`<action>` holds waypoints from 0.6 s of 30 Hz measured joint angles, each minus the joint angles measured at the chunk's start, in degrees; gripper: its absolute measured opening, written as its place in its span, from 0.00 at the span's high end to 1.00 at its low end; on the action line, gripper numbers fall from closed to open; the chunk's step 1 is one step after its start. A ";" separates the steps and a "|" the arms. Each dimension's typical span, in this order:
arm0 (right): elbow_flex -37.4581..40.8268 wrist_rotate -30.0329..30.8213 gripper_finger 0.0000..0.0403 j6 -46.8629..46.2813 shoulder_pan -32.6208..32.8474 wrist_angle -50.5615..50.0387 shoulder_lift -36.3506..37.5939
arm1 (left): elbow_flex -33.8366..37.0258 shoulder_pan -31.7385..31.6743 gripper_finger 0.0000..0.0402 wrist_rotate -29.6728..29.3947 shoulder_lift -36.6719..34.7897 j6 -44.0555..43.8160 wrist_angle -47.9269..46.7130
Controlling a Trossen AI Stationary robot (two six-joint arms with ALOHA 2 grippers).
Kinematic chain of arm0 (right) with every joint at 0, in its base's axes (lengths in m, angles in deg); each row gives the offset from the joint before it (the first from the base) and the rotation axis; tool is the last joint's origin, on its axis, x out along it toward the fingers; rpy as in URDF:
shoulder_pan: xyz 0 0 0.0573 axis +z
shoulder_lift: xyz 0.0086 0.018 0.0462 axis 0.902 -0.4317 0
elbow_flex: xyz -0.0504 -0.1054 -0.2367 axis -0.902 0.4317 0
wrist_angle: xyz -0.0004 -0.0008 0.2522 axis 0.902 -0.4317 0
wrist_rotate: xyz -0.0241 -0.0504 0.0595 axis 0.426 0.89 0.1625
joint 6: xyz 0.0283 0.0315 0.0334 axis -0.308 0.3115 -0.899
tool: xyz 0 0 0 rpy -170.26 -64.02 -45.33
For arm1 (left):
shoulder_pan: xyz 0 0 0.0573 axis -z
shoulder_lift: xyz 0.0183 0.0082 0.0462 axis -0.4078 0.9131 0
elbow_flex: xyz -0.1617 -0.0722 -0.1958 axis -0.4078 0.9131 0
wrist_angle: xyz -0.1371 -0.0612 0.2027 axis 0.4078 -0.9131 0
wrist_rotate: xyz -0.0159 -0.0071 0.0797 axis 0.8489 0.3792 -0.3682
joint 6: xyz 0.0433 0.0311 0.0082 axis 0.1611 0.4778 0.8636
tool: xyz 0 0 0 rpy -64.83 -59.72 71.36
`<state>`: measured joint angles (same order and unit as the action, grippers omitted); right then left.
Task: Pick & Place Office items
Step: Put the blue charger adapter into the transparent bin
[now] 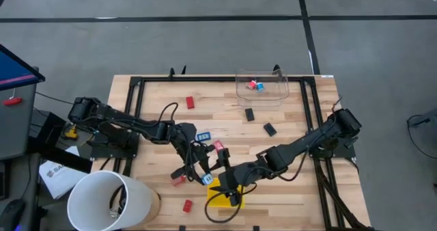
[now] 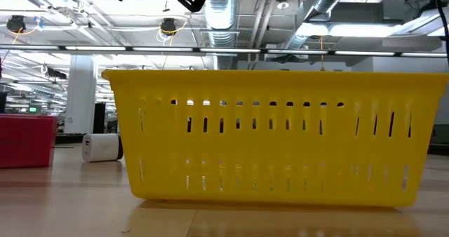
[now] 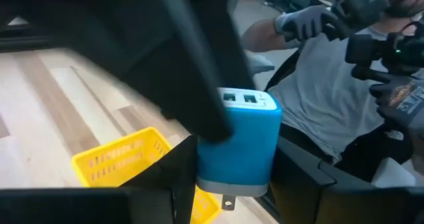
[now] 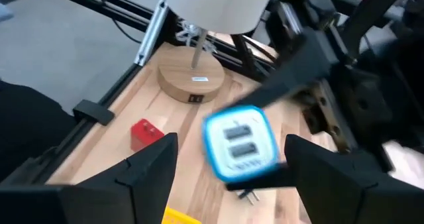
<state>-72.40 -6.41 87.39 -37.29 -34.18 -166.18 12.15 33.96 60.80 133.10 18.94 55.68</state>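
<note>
Holding a blue-and-white charger (image 3: 238,141) between its fingers, the left hand (image 1: 205,177) hangs well above the bench (image 1: 300,183) at the yellow tray's (image 1: 220,201) eleven o'clock corner. The right hand (image 1: 229,186) is just beside it, over the tray, its fingers spread wide and empty on either side of the charger in the right wrist view; this looks like a handover or a drop into the tray.

Left to right, most pieces are still loose: a red one (image 1: 178,180) by the left hand, another red (image 1: 188,205) at the tray's nine o'clock, a red (image 1: 190,102) toward the far edge, a blue piece (image 1: 203,136) and a red one (image 1: 218,146) mid-bench, then two black ones (image 1: 250,113) (image 1: 270,128). A clear box (image 1: 263,87) at the bench's one o'clock holds a red (image 1: 252,85) and a blue piece (image 1: 259,87). I judge the job early, with most pieces left to move.
</note>
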 joint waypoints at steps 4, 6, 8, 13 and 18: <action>0.00 0.06 0.33 -0.21 -0.75 -0.26 0.00 | 0.00 0.02 0.63 0.00 0.00 0.00 0.27; 0.00 0.01 0.33 -0.19 -1.05 -0.11 0.00 | 0.00 0.02 0.63 -0.01 0.00 0.00 0.36; 0.00 -0.01 0.33 0.06 -1.04 0.09 0.00 | 0.00 0.02 0.63 0.03 0.00 0.00 0.37; 0.00 -0.03 0.35 0.06 -1.04 0.44 0.00 | 0.00 0.02 0.63 0.00 0.00 0.00 0.35; 0.00 -0.18 0.46 0.17 -1.02 0.39 0.00 | 0.00 0.00 0.62 0.04 0.00 0.00 0.35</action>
<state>-72.40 -6.58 87.55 -38.32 -33.79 -166.18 12.15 33.96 60.84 133.10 18.94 56.03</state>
